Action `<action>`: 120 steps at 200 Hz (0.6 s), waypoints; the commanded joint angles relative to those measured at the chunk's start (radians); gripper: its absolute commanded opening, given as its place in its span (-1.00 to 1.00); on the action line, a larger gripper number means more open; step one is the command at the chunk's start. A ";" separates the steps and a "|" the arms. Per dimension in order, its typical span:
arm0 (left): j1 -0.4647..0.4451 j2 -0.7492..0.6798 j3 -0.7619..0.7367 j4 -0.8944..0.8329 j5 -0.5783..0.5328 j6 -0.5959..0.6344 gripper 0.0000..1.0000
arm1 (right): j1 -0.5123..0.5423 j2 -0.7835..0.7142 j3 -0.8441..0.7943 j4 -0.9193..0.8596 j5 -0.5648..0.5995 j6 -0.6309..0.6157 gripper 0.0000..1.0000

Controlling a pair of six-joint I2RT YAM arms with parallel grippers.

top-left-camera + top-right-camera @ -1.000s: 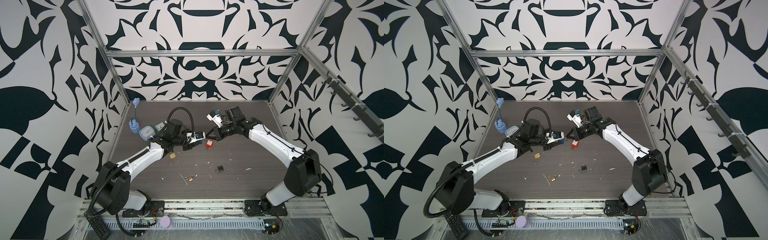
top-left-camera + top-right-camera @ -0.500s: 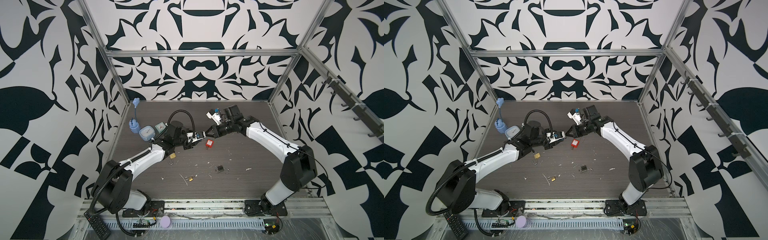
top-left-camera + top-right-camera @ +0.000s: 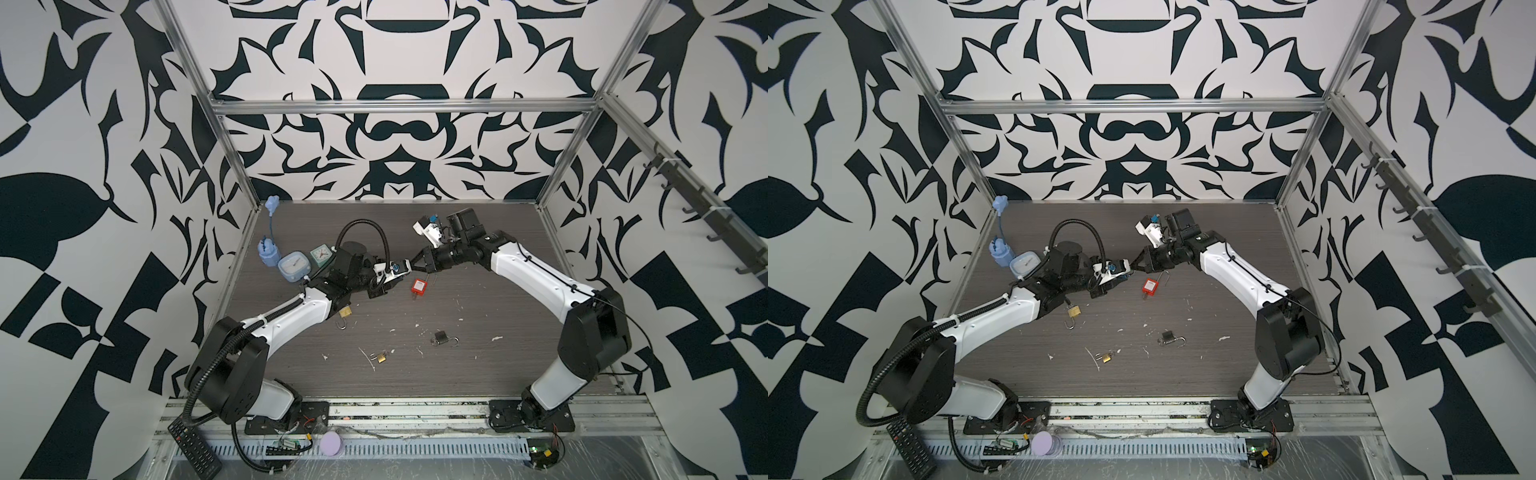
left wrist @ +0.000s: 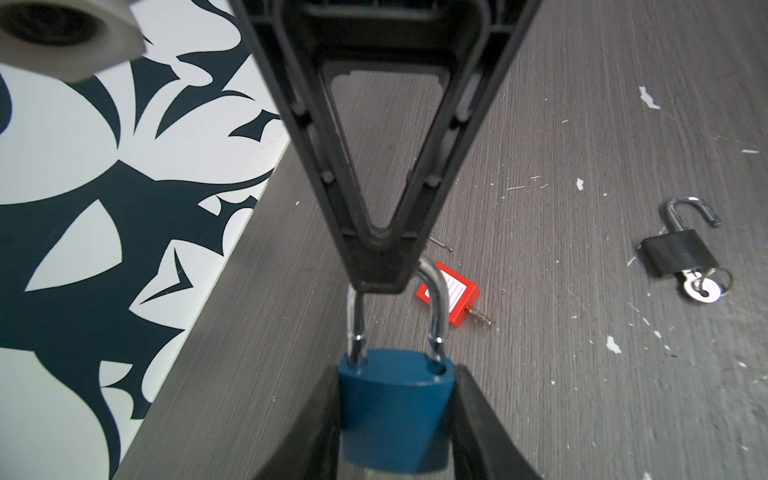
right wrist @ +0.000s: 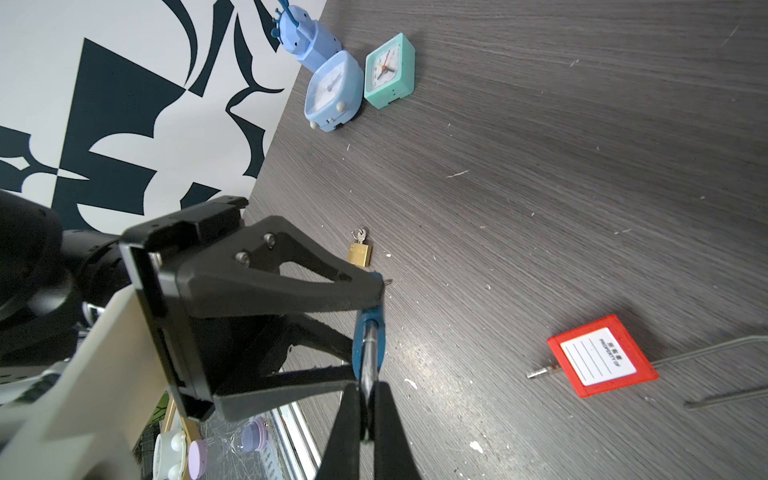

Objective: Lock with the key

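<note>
Right claw [image 4: 380, 278], pinched nearly closed, is now gripping the shackle [image 4: 436, 299] top of the blue padlock [image 4: 392, 411]. Left claw [image 4: 395, 372], partly open, is clamping its body above the desk [image 3: 498, 332], eleven o'clock from the red padlock [image 3: 419, 286]. Shackle is looking raised, probably locking; its key is not showing.

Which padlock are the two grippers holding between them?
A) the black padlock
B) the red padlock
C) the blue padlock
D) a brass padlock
C: in the left wrist view the left gripper clamps the body of the blue padlock and the right gripper pinches its shackle, while the red padlock and black padlock lie on the table.
</note>
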 commanded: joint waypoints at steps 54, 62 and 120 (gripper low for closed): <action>-0.030 0.026 0.047 0.242 -0.033 -0.051 -1.00 | 0.048 0.061 0.043 -0.012 -0.046 0.041 -1.00; -0.030 0.026 0.046 0.255 -0.033 -0.061 -1.00 | 0.050 0.066 0.043 -0.013 -0.046 0.041 -1.00; -0.030 0.024 0.054 0.306 0.059 -0.134 -1.00 | 0.056 0.088 0.016 -0.012 -0.052 0.021 -1.00</action>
